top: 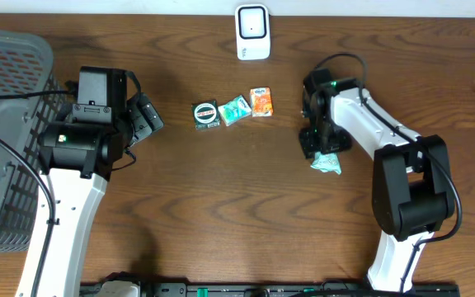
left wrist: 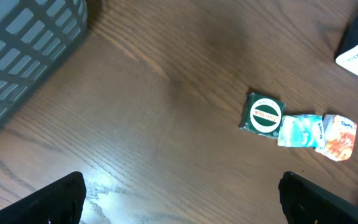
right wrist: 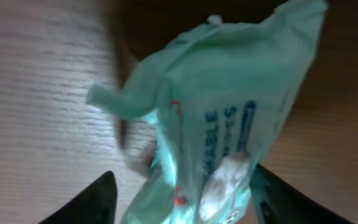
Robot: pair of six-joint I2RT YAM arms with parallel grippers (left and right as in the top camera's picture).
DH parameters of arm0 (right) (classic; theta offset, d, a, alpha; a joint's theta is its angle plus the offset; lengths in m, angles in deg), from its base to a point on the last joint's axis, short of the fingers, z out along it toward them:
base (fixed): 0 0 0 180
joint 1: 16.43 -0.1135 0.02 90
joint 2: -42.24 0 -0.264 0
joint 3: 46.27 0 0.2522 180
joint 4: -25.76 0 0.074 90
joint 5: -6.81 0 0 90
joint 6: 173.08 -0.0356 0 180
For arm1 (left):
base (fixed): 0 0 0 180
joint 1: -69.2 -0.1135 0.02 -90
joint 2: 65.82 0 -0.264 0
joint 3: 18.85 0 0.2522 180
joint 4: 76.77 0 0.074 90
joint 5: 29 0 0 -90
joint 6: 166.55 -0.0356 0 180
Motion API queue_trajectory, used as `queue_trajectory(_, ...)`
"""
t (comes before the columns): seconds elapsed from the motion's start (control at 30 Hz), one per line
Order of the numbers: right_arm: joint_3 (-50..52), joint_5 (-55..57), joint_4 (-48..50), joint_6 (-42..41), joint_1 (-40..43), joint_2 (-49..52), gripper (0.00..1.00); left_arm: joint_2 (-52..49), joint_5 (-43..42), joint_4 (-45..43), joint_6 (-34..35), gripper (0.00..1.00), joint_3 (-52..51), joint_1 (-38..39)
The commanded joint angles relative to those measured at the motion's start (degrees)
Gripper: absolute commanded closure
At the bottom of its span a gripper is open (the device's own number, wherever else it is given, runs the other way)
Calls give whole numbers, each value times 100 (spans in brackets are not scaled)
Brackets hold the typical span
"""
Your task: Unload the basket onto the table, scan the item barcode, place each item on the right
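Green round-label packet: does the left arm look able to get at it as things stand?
Probably yes. The left gripper is open and faces the green packet across bare table, with nothing between them. Only the teal packet lies against its far side.

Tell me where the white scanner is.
In the overhead view the white scanner stands at the far edge of the table, near the middle, just beyond the green packet, teal packet and orange packet.
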State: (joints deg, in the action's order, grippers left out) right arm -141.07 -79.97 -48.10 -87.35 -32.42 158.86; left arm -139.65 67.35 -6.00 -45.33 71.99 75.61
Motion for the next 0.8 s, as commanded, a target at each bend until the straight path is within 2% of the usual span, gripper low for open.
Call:
queue_trajectory(0.0, 149, -144, 146, 4, 24, -24, 57, 9, 35, 20, -57, 2, 79, -24)
queue_trajectory(0.1, 149, -144, 240, -42, 24, -24, 66, 9, 35, 20, -57, 2, 79, -24)
queue_trajectory(0.2, 146, -146, 341, -256, 24, -24, 96, 9, 35, 17, -57, 2, 79, -24)
queue_trajectory(0.23, 133, -146, 376, -260, 24, -24, 99, 9, 35, 20, -57, 2, 79, -24)
queue_trajectory(0.37, -280, -114, 330, -361, 24, -26, 99, 9, 35, 20, -57, 3, 79, -24)
queue_trajectory(0.5, -1255, 42, 522, -361, -52, -26, 99, 9, 35, 20, -57, 2, 79, -24)
queue_trajectory(0.6, -1659, 136, 1222, -295, -142, -26, 99, 9, 35, 20, -57, 2, 79, -24)
queue_trajectory(0.77, -1794, 138, 3259, -295, -367, -24, 99, 9, 35, 20, -57, 2, 79, -24)
